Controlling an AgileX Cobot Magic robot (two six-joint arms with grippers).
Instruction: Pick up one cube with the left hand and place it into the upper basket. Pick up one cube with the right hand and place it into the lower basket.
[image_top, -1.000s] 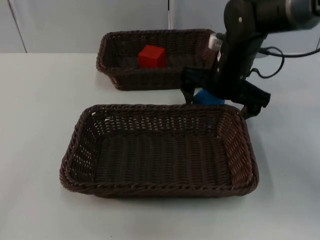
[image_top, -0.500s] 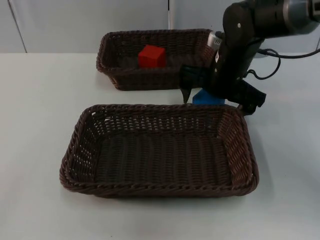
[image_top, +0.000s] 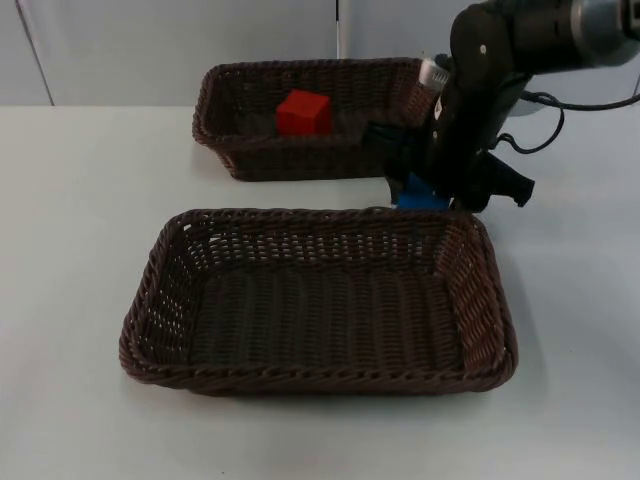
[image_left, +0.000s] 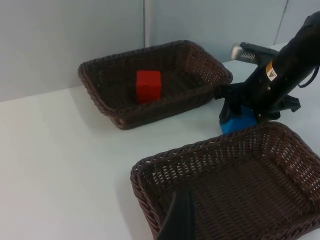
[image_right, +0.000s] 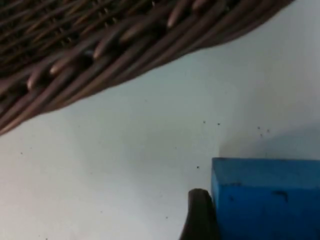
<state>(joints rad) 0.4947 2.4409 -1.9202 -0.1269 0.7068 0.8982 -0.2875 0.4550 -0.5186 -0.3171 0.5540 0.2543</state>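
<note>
right claw (image_top: 432, 192) closed around blue cube (image_top: 424, 198) | between both baskets' rims

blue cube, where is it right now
On the table between the two baskets, the blue cube sits by the lower basket's far right corner, at the right gripper.

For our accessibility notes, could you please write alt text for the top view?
The right gripper is down around a blue cube on the white table, between two brown wicker baskets. The upper basket holds a red cube; the lower basket holds nothing.
</note>
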